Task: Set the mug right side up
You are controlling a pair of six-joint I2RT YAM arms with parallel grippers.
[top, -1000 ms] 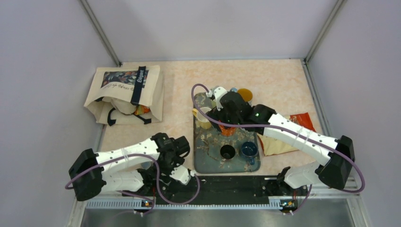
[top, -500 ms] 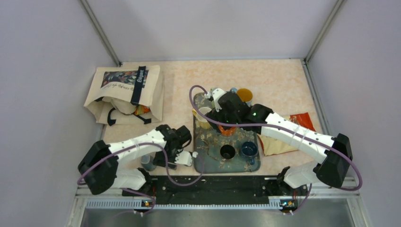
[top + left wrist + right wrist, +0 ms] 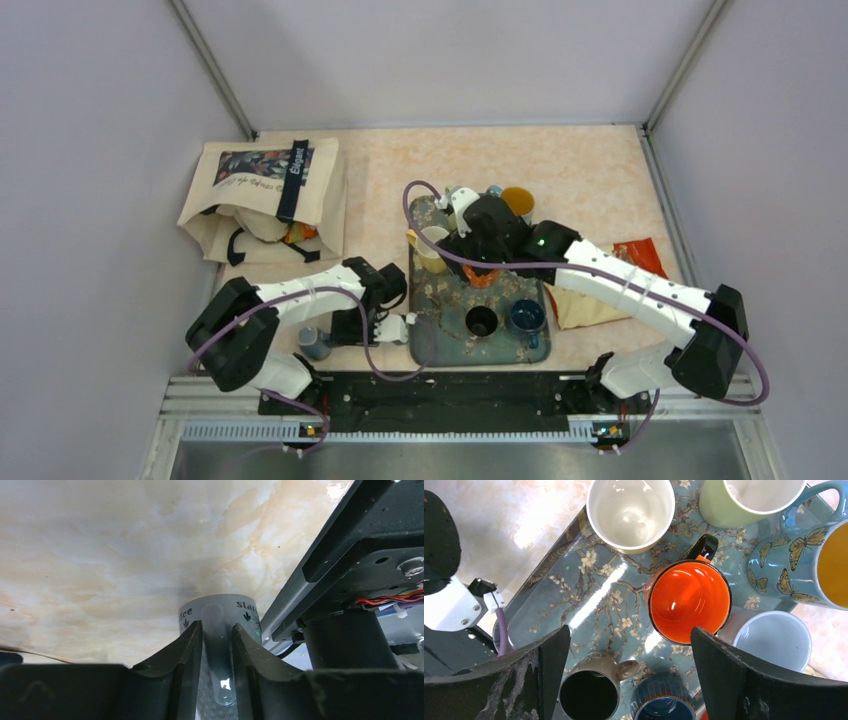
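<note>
A grey-blue mug (image 3: 313, 342) with dark lettering (image 3: 218, 609) stands on the marble table near the front rail, left of the tray; which end is up I cannot tell. My left gripper (image 3: 338, 333) (image 3: 217, 630) reaches low toward it, and its two fingers press on either side of the mug's handle (image 3: 218, 660). My right gripper (image 3: 465, 235) (image 3: 629, 650) hangs open above the floral tray (image 3: 430, 340), over an orange mug (image 3: 689, 600) and a tan mug (image 3: 591, 692), touching neither.
The tray (image 3: 589, 595) holds several upright mugs, among them a white one (image 3: 631, 510) and a butterfly one (image 3: 809, 560). A cloth tote bag (image 3: 265, 195) lies at the back left, a red packet (image 3: 640, 255) right of the tray. The black base rail (image 3: 350, 535) runs close beside the mug.
My left arm has moved slightly back and down at the mug by the front rail, and its fingers have closed in on the handle. The right arm has barely moved.
</note>
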